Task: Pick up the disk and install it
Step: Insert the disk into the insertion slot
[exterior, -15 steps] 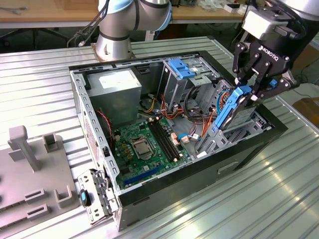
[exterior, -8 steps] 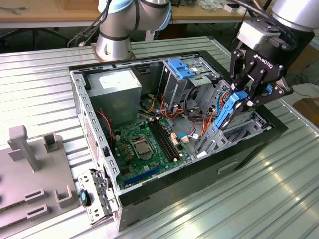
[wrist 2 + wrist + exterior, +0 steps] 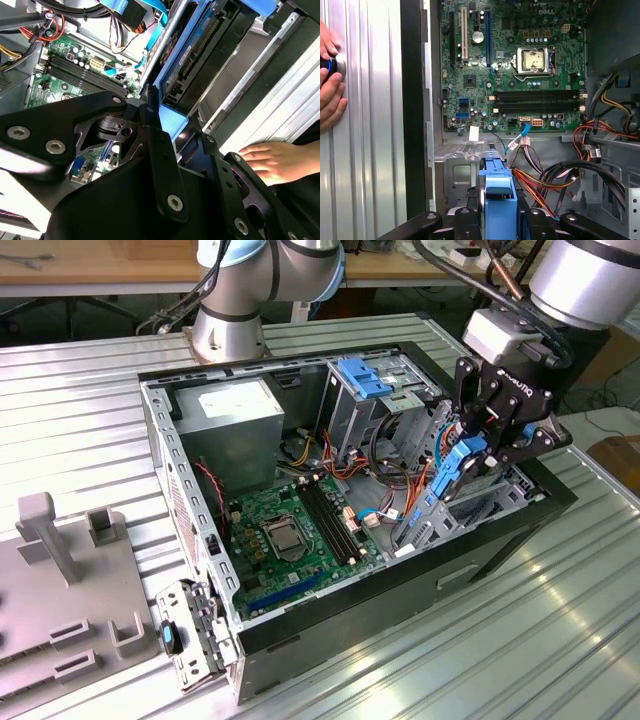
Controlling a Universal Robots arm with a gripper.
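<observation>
We see a ribbed silver metal table (image 3: 80, 390) bearing an open black desktop computer case (image 3: 500, 530), its green motherboard (image 3: 285, 525) exposed. At the case's end on the exterior view's right, the black gripper (image 3: 480, 445) pinches the dark grey disk (image 3: 462, 468) by its blue plastic bracket, holding it tilted over the open interior. A person's hand (image 3: 272, 160) rests on the table beside the case.

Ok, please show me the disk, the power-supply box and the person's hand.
the disk (image 3: 498, 205): first wrist view, blue bracket.
the power-supply box (image 3: 240, 445): exterior view, grey side wall.
the person's hand (image 3: 277, 161): second wrist view, back of hand.
</observation>
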